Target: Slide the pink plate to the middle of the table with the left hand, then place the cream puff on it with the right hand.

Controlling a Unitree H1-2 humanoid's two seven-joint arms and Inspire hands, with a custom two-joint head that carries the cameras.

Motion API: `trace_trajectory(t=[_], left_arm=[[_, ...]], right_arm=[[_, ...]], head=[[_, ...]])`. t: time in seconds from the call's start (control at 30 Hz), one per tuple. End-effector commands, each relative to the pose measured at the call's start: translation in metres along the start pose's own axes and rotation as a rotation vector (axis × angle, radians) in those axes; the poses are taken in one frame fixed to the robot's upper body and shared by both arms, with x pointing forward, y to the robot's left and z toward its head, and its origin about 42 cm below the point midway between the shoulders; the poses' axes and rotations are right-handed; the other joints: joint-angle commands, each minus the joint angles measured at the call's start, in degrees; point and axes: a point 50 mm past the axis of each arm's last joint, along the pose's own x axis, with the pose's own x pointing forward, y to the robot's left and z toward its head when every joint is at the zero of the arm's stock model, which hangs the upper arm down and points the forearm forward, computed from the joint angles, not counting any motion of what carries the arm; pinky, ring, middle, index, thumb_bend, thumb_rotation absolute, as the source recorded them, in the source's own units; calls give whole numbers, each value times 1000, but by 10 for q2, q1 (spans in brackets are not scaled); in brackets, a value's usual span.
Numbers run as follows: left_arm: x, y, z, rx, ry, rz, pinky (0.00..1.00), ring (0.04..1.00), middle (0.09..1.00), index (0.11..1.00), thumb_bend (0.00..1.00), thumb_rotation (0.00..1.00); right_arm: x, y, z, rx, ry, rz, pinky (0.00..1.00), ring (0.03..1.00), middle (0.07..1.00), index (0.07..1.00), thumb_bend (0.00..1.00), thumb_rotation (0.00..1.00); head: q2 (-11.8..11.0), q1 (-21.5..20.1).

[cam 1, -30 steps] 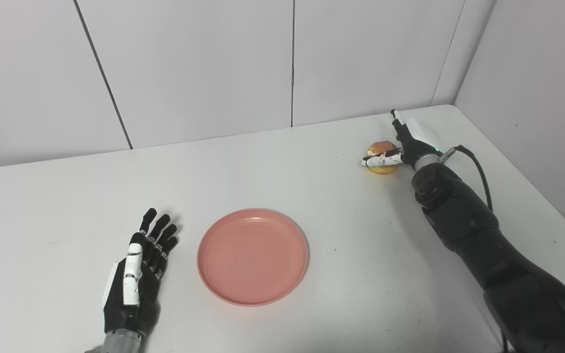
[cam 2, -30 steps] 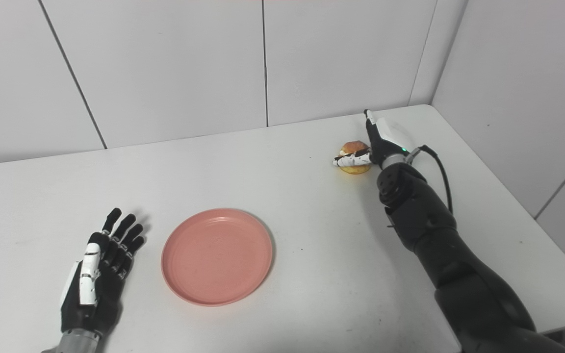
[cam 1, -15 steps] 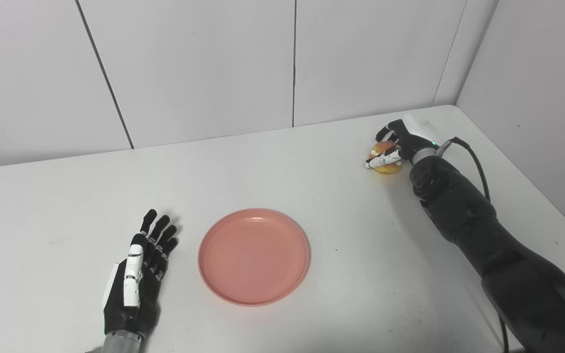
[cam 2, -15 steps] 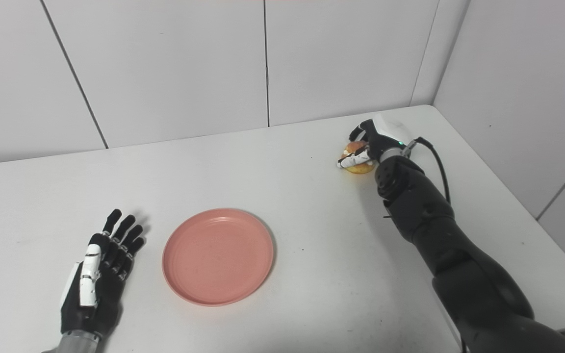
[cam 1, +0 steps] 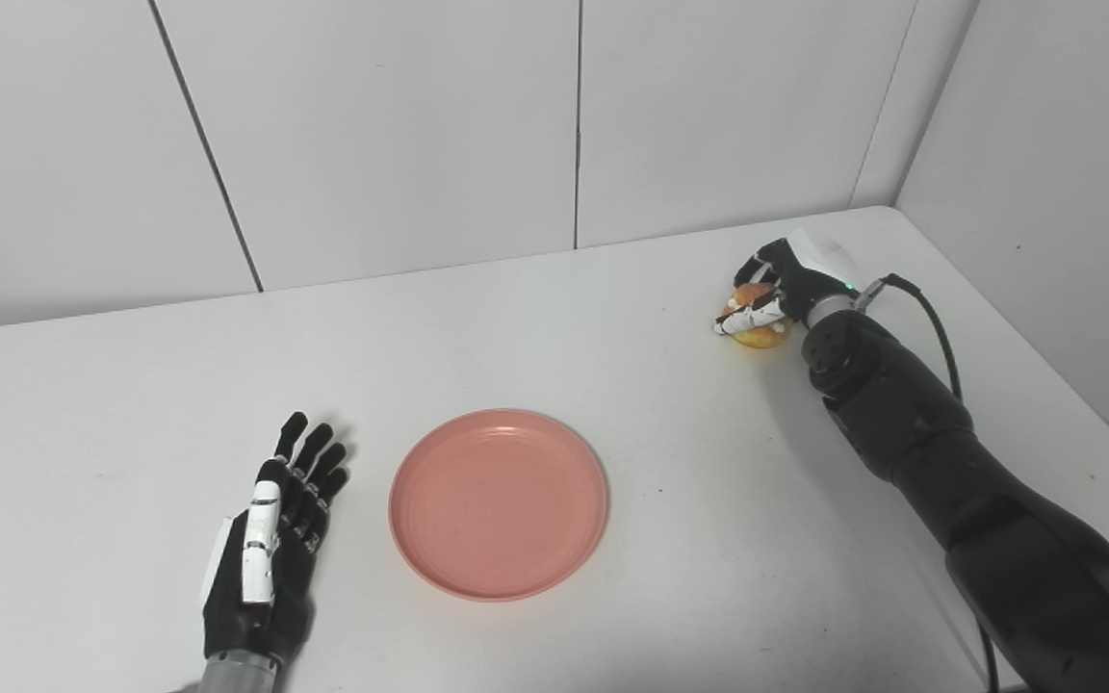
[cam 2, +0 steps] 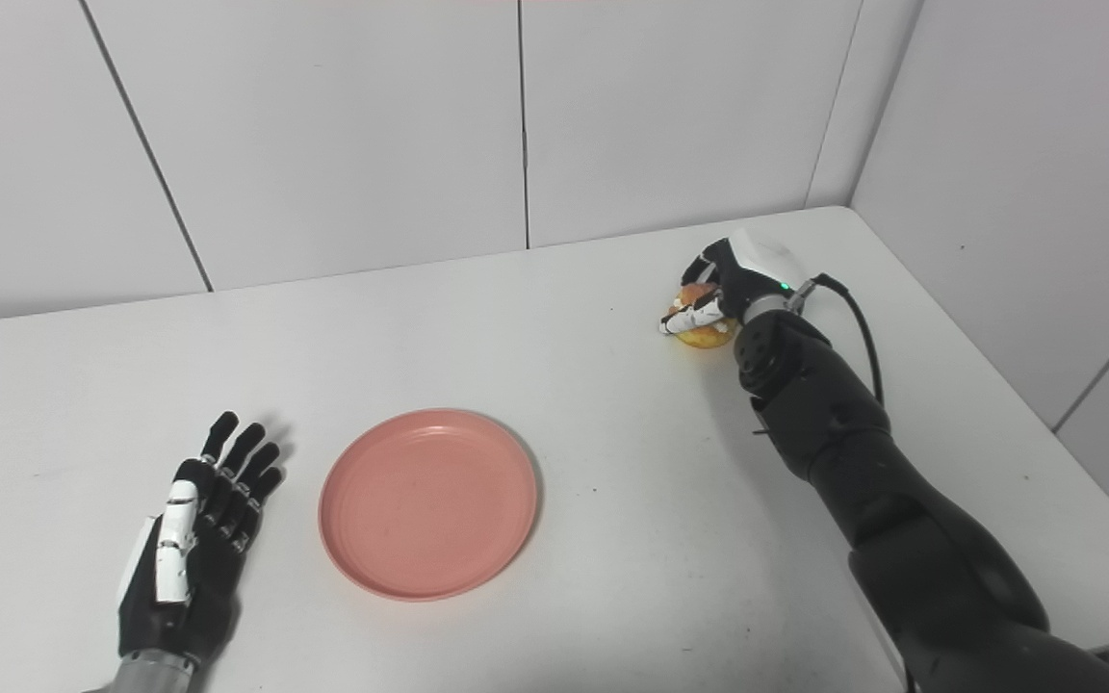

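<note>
The small golden-brown cream puff (cam 1: 759, 332) sits near the far right corner of the white table (cam 1: 112, 385), with the right hand (cam 1: 784, 284) wrapped over it: the fingers curl down across its top and far side, the thumb presses at its near left edge, so the hand is grasping the pastry. Whether the puff is clear of the tabletop is hard to tell; it looks to be resting on or barely off it.

The round flat pink plastic plate (cam 1: 498, 502) lies well apart from the puff, about mid-table toward the near edge. By its position, the sliding step looks done. The left hand (cam 1: 270, 544) lies flat just beside the plate's left rim, not touching it, fingers spread and holding nothing.

The risks from here lie in the carry. A soft pastry may crush or split if the fingers squeeze too hard, or slip free if the hold sits only on its top. A low travel path could clip the plate's raised rim and knock it off centre.
</note>
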Motion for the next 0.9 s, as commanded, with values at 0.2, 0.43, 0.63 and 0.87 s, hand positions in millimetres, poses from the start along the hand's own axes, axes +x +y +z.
trace_trajectory(t=[0.2,0.43,0.63,0.87], left_arm=[[-12,6,-23,9,112,26,962,944,955,958,368,1000],[-11,4,-25,7,114,25,960,946,958,961,364,1000],[-8,0,-27,9,109,22,952,936,949,955,371,1000],[-6,-8,-30,17,107,15,950,939,952,961,391,1000]], right_arm=[[-11,-27,22,23,-99,-49,317,385,427,519,526,0],[-31,-49,49,41,-186,-95,332,396,433,529,524,0],[-57,-58,80,49,-292,-111,332,397,434,532,523,0],[-83,-52,103,41,-416,-91,305,378,428,531,523,0]], head=[[-3,5],[-5,11],[-5,23],[-3,43]])
